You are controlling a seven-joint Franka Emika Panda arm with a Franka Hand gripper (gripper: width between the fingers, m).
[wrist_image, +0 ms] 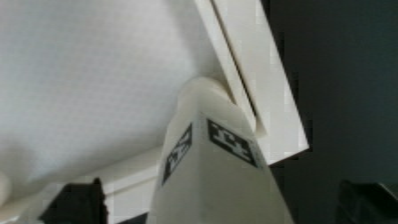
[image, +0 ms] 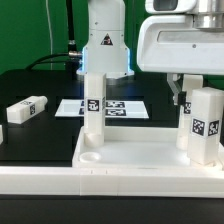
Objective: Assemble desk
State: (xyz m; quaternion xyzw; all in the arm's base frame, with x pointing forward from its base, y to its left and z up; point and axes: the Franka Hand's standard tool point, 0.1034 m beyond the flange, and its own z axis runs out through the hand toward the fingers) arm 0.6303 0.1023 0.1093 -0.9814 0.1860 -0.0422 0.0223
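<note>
The white tray-like tabletop (image: 130,160) lies at the front, raised rim up. One white tagged leg (image: 92,104) stands upright in its far corner on the exterior view's left. A second leg (image: 205,125) stands upright at the far corner on the right. My gripper (image: 195,98) hangs over a nearer leg on the right with its jaws open, one on each side of the leg's top. In the wrist view the leg (wrist_image: 217,150) runs between the dark fingertips (wrist_image: 75,203) with a gap on both sides, next to the tabletop's rim (wrist_image: 249,60). My gripper (wrist_image: 217,208) grips nothing.
A loose tagged leg (image: 25,109) lies on the black table at the exterior view's left. The marker board (image: 122,107) lies flat behind the tabletop. The arm's base (image: 104,45) stands at the back. A white rail (image: 40,182) runs along the front.
</note>
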